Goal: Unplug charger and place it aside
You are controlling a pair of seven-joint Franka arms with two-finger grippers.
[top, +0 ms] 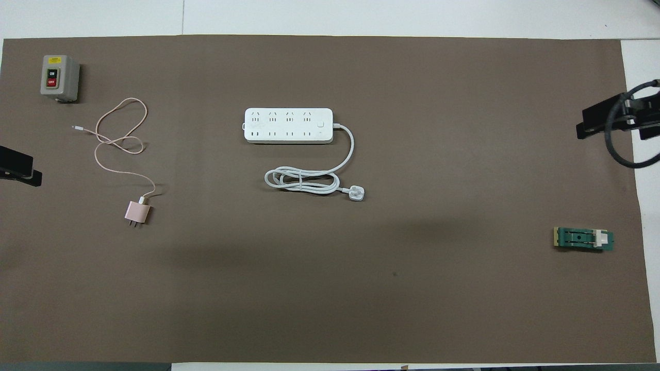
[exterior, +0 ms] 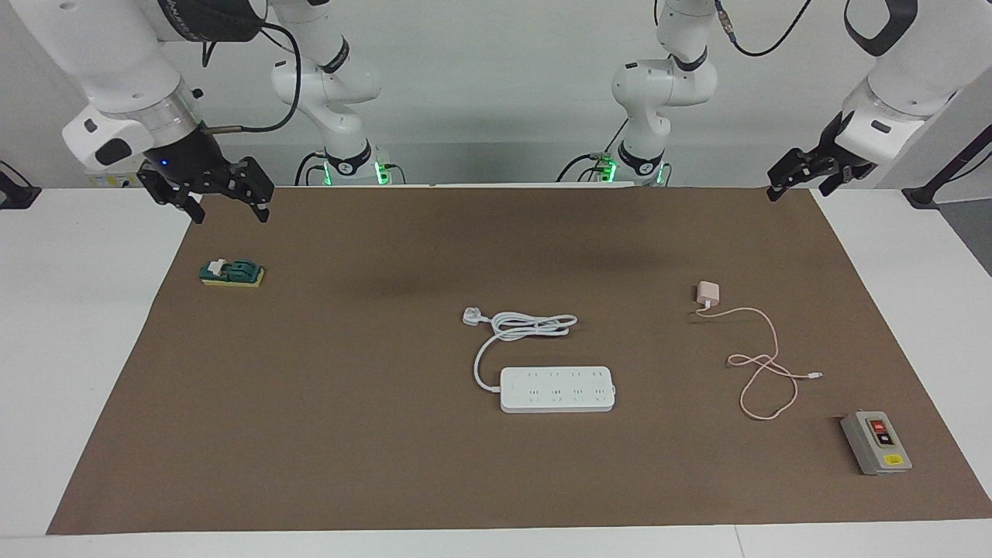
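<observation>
The pale pink charger (exterior: 707, 293) lies on the brown mat toward the left arm's end, prongs free, plugged into nothing; it also shows in the overhead view (top: 138, 212). Its thin pink cable (exterior: 763, 364) loops away from the robots across the mat. The white power strip (exterior: 557, 388) lies mid-mat with all its sockets bare, and also shows in the overhead view (top: 288, 125). My left gripper (exterior: 798, 184) hangs open and empty over the mat's edge at its own end. My right gripper (exterior: 229, 203) hangs open and empty over the mat's edge at its end.
The strip's thick white cord and plug (exterior: 473, 315) lie coiled beside it, nearer to the robots. A grey on/off switch box (exterior: 876, 442) stands at the left arm's end, farther from the robots than the cable. A green knife switch (exterior: 232, 273) lies below the right gripper.
</observation>
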